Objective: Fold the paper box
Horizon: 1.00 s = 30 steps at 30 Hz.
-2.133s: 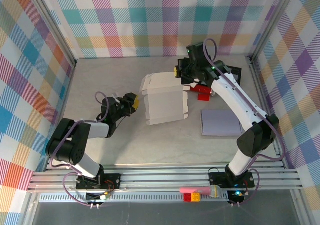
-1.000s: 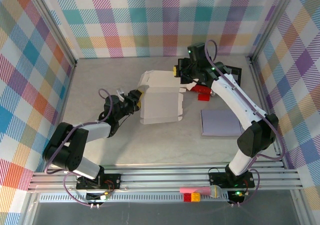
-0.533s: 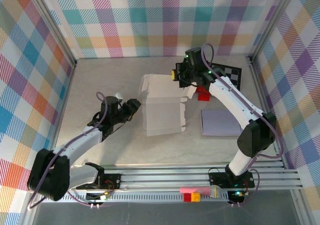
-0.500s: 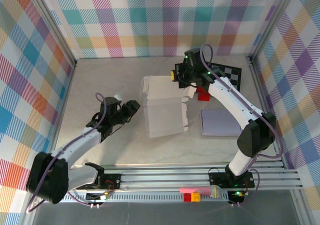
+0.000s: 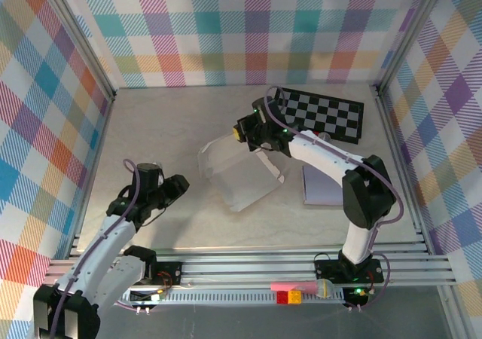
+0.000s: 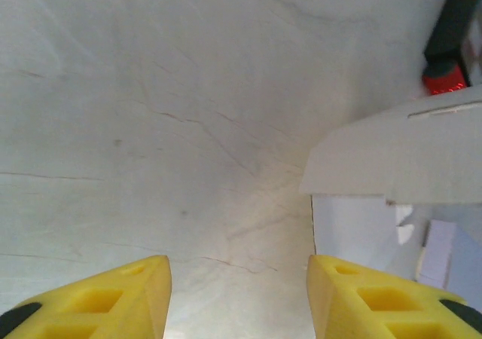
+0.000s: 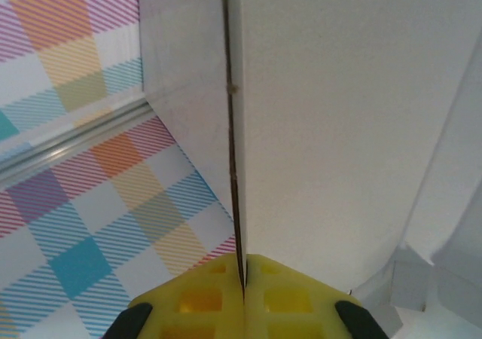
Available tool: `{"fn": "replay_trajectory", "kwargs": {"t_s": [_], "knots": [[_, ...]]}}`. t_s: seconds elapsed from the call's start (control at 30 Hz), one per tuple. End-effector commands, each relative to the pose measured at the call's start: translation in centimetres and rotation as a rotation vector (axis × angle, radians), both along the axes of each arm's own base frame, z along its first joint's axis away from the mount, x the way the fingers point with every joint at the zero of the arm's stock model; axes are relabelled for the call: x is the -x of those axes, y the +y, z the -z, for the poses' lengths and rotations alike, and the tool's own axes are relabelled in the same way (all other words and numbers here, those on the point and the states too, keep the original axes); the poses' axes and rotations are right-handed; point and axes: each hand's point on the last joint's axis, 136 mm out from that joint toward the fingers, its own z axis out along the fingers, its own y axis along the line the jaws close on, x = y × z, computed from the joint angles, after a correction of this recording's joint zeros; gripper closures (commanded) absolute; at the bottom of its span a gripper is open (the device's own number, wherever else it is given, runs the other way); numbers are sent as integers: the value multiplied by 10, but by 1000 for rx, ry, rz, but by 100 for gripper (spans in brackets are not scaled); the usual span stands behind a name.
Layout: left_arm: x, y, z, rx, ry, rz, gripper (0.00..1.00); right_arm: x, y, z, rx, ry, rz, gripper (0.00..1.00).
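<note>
The white paper box (image 5: 237,172) sits tilted and partly unfolded at the middle of the table. My right gripper (image 5: 242,132) is at its far upper edge, shut on a thin wall of the box. In the right wrist view the yellow fingers (image 7: 242,279) pinch that panel (image 7: 339,128) edge-on. My left gripper (image 5: 181,185) hovers to the left of the box, apart from it. Its jaws (image 6: 237,294) stand open over bare table, with a box flap (image 6: 399,158) ahead on the right.
A black-and-white checkerboard (image 5: 324,113) lies at the back right. A lavender sheet (image 5: 331,187) lies right of the box, and a small red block (image 5: 325,135) sits just beyond it. Plaid walls enclose the table, and an aluminium rail (image 5: 248,267) runs along the front.
The right gripper has dragged the box left and toward the front, tilting it and uncovering the checkerboard. The left gripper has drawn back from the box toward the front left.
</note>
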Motion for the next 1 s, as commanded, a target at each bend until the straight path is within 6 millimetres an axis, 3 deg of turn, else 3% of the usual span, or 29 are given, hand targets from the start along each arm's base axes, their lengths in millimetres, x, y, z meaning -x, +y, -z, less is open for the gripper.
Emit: {"fn": "replay_trajectory", "kwargs": {"t_s": [0.0,0.2,0.43,0.73,0.97], "knots": [[-4,7,-1,-40,12,46,55,-3,18,-5,-57,-126,-86,100],[-25,-9,-3,-56,-38,202,64,1,30,-1,-120,-232,-159,100],[-39,-27,-10,-96,-149,346,60,9,35,12,-140,-214,-210,100],[-38,-54,-10,-173,-232,517,57,10,40,16,-149,-201,-235,100],[-39,-63,-7,-202,-242,555,55,11,43,21,-157,-186,-249,100]]}}
